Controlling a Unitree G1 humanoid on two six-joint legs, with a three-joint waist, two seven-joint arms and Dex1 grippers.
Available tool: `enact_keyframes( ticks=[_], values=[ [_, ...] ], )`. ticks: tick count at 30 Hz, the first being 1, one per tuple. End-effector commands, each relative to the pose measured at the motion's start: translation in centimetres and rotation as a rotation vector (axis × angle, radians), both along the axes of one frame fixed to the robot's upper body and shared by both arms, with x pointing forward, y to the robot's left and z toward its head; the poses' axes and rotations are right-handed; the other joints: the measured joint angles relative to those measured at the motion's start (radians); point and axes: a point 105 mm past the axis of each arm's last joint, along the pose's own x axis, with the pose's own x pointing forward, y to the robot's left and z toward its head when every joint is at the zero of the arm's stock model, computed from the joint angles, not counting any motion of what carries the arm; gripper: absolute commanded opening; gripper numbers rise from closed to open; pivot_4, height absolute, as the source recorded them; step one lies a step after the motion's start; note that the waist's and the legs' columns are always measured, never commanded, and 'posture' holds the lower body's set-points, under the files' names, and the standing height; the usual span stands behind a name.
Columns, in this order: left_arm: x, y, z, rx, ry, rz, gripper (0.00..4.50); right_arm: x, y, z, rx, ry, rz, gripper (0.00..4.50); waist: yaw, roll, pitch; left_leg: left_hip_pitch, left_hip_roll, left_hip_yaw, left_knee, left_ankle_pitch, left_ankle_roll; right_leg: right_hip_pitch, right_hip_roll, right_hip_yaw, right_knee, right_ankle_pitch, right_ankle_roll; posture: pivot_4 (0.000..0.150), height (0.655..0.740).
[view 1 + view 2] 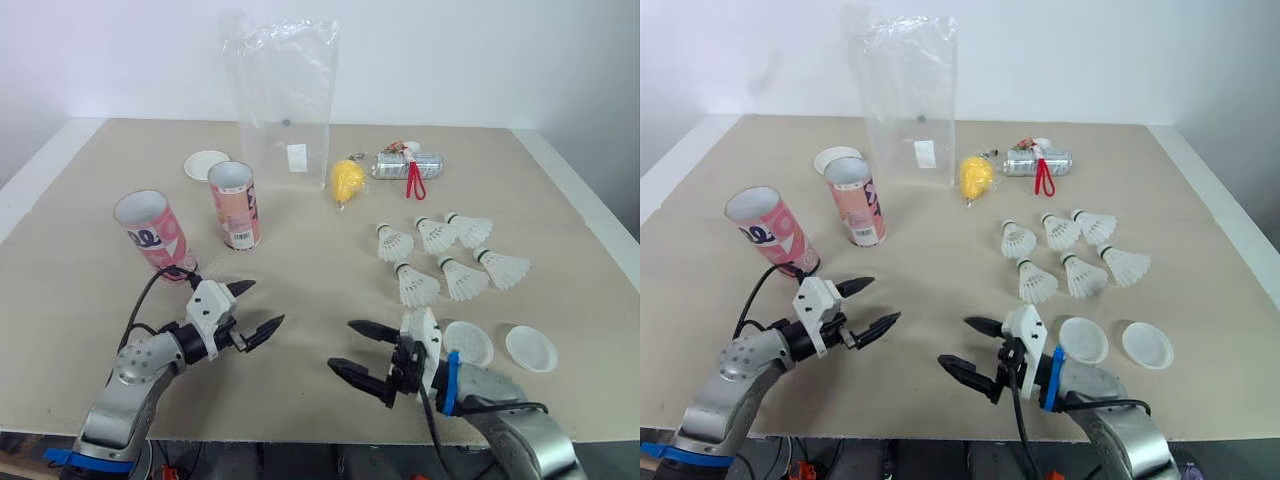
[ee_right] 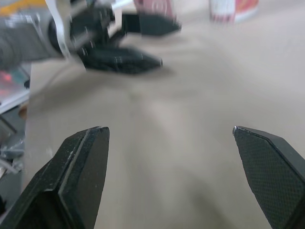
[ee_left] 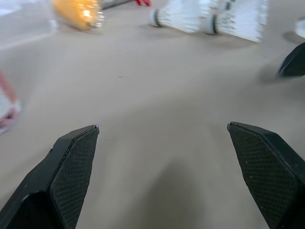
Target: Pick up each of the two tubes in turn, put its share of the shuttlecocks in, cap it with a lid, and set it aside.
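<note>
Two pink tubes stand open-topped on the left of the table: one leaning (image 1: pixel 152 232), one upright (image 1: pixel 235 204) beside it. Several white shuttlecocks (image 1: pixel 440 255) lie in a cluster on the right. One white lid (image 1: pixel 206 164) lies behind the tubes, and two more lids (image 1: pixel 468 343) (image 1: pixel 531 348) lie near the front right. My left gripper (image 1: pixel 268 302) is open and empty, just in front of the leaning tube. Near the front edge my right gripper (image 1: pixel 340 344) is also open and empty, left of the nearer lid, facing the left gripper.
A tall clear plastic bag (image 1: pixel 283 100) stands at the back centre. A yellow object (image 1: pixel 347 181) and a silver can with a red cord (image 1: pixel 408 165) lie to its right. Bare tabletop (image 1: pixel 310 280) lies between the grippers and the tubes.
</note>
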Motion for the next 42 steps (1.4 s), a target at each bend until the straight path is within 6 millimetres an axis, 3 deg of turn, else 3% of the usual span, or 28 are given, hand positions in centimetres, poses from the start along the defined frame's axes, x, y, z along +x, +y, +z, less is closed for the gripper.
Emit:
enact_keyframes(
  ticks=[1,6,10,16,21,32,42],
  values=[
    [0.1,0.2,1.6,-0.024,-0.058,0.059,4.5,0.3,0.3,4.0,0.025,-0.111,0.056,4.44,0.0,0.0,0.0,0.0,0.0,0.0,0.0,0.0,0.0,0.0,0.0,0.0,0.0,0.0,0.0,0.15,0.74],
    [-0.1,0.3,1.8,-0.071,-0.054,0.144,4.5,2.2,1.1,7.4,0.036,-0.179,0.147,4.44,-0.002,0.0,0.0,0.0,0.0,0.0,0.001,0.0,0.0,0.0,0.0,0.0,0.0,0.001,0.0,0.15,0.74],
    [0.1,1.6,2.3,-0.111,-0.08,0.294,4.5,4.0,2.2,8.9,0.044,-0.209,0.227,4.44,-0.002,0.001,0.001,0.0,0.0,0.0,0.001,0.0,0.0,0.0,0.001,0.0,0.0,0.001,0.0,0.15,0.74],
    [0.1,5.8,2.7,-0.188,-0.1,0.661,4.5,8.4,2.5,8.2,-0.047,-0.285,0.284,4.44,-0.019,0.0,0.001,0.0,0.0,0.0,0.001,0.001,0.001,0.001,0.001,0.0,0.0,0.004,0.002,0.15,0.74],
    [0.0,6.9,2.7,-0.19,-0.106,0.792,4.5,10.3,2.2,7.7,-0.108,-0.364,0.341,4.44,-0.021,0.0,0.001,-0.001,0.0,-0.002,0.002,0.001,0.001,0.001,0.002,0.0,0.0,0.004,0.003,0.15,0.74],
    [0.7,10.5,2.3,-0.263,-0.069,0.953,4.5,11.1,2.7,7.4,-0.112,-0.4,0.387,4.44,-0.03,0.0,0.002,-0.001,0.0,-0.002,0.0,0.001,0.001,0.001,0.003,0.0,0.0,0.005,0.005,0.15,0.74],
    [3.4,11.1,1.4,-0.25,-0.026,0.931,4.5,11.3,3.1,7.6,-0.115,-0.416,0.377,4.44,-0.03,0.0,0.002,-0.001,0.0,-0.002,0.0,0.001,0.001,0.001,0.003,0.0,0.0,0.006,0.005,0.15,0.74]
  ],
)
